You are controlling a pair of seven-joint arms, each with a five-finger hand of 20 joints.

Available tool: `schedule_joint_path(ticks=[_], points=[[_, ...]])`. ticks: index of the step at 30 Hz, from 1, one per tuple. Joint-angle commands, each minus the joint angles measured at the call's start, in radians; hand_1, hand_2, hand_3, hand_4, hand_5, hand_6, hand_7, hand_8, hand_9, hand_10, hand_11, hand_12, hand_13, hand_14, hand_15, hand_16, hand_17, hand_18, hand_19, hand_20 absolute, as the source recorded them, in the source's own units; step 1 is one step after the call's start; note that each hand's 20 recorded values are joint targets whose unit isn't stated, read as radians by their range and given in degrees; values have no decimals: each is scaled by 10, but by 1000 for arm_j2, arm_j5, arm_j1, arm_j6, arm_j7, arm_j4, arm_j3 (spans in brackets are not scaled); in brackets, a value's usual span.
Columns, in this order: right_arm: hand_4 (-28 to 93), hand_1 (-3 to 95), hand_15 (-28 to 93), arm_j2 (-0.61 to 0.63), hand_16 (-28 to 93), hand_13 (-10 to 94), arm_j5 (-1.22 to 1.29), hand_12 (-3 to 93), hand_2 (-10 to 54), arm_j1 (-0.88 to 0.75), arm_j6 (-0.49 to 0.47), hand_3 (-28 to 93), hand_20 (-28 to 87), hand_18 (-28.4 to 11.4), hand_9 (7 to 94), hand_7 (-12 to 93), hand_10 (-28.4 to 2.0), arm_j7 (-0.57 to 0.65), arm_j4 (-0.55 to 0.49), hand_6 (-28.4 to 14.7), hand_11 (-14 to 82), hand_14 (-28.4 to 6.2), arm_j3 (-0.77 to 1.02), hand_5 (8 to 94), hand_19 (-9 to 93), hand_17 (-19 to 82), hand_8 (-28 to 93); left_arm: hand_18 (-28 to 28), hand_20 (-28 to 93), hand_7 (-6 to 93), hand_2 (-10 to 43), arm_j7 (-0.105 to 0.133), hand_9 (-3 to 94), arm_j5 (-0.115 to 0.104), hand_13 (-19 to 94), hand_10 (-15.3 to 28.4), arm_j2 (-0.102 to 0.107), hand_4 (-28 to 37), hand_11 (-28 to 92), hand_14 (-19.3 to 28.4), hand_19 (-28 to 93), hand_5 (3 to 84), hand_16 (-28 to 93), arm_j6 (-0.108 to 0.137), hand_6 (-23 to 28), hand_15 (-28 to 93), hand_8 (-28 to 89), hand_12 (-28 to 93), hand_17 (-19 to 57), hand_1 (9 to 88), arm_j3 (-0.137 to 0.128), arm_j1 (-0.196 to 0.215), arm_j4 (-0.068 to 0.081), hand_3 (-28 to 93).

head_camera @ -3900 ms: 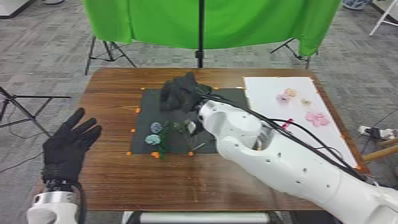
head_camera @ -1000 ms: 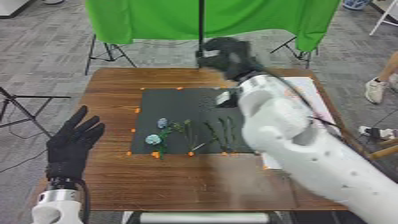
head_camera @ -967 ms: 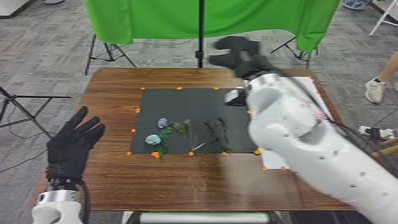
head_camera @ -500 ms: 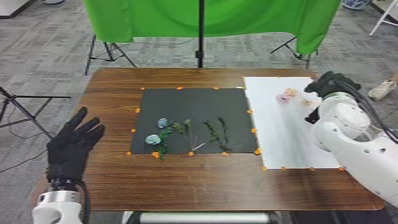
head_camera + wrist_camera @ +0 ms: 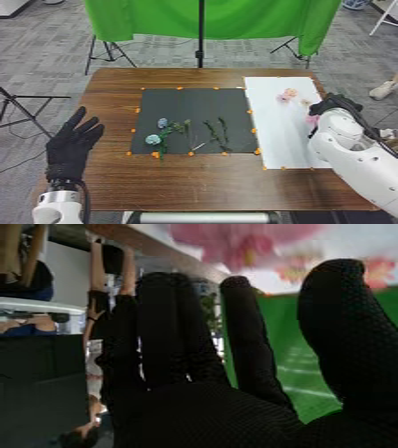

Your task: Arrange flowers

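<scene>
Blue blooms (image 5: 153, 139) and stems (image 5: 213, 131) were laid on the black mat (image 5: 195, 107); pink blooms (image 5: 311, 120) were left on the white sheet (image 5: 282, 142), the arrangement judged unfinished; the right hand (image 5: 339, 103) was reaching for a pink bloom, fingers apart, empty; the left hand (image 5: 69, 152) was spread.

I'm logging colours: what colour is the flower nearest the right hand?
Pink, best in the right wrist view.

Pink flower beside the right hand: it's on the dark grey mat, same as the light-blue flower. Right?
No, the head view shows that pink flower on the white sheet; the light-blue flower is on the dark grey mat.
</scene>
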Motion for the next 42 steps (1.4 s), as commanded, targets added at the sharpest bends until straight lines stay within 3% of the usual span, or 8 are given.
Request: schedule_joint_path(ticks=[1,5,8,9,12,19,26,42], points=[[-282,343,787,-15,96,422,-63,153,-94,5,32,827,424,-269,526,188,-203,28,38,2,331,-192,-80,527,750,125,-139,284,16,73,71,0,335,-5,214,199,-5,-283,244,277,571,358,-109,-5,80,582,-76,108,-79,195,6,2,6,809],[-282,416,778,-11,147,548,-170,163,-95,26,140,788,420,-256,637,242,-164,41,80,6,372,-141,-165,634,800,205,-138,284,17,73,71,-1,334,-3,214,200,-5,-283,245,277,571,358,-109,-7,80,582,-76,108,-79,195,7,-2,7,808],[-282,526,763,-5,196,647,-233,321,-95,32,220,658,403,-243,792,284,-83,47,89,3,250,-100,-198,741,850,272,-19,284,17,73,71,1,335,-5,213,200,-4,-283,245,278,571,359,-109,-6,80,582,-76,108,-79,196,8,-1,7,809],[-282,536,762,-2,199,663,-251,331,-95,33,242,650,401,-242,807,286,-77,46,89,6,245,-94,-203,755,855,279,-12,284,16,73,71,0,335,-3,214,200,-5,-283,245,278,571,359,-109,-7,81,582,-76,107,-79,196,7,-1,7,809],[-283,588,753,5,228,744,-283,342,-95,21,301,601,394,-234,890,251,-48,41,61,19,315,-61,-184,855,889,320,26,284,16,73,71,-4,334,-4,214,199,-6,-283,244,277,571,359,-110,-4,81,582,-76,107,-80,196,6,-1,7,809],[-283,581,753,5,238,759,-350,348,-95,67,402,641,395,-234,903,235,-52,-25,-93,11,329,-59,-194,875,898,326,40,284,17,75,71,-3,334,-7,214,200,-3,-283,243,277,571,359,-109,-2,81,584,-76,107,-80,196,1,8,4,809],[-283,571,753,-132,244,758,-260,355,-95,192,353,667,400,-236,907,226,-59,-182,-201,3,321,-60,-288,881,902,318,52,284,17,74,72,-12,335,-2,213,201,-5,-283,245,276,572,360,-110,-2,83,584,-76,108,-79,197,-4,4,3,809],[-283,553,790,-459,256,724,-153,342,-95,381,126,687,420,-222,881,237,-69,-318,-26,4,386,-75,-575,865,884,274,62,284,16,76,72,-34,334,3,214,201,-1,-283,247,278,573,361,-111,2,84,585,-76,108,-80,199,-10,1,-3,811]])
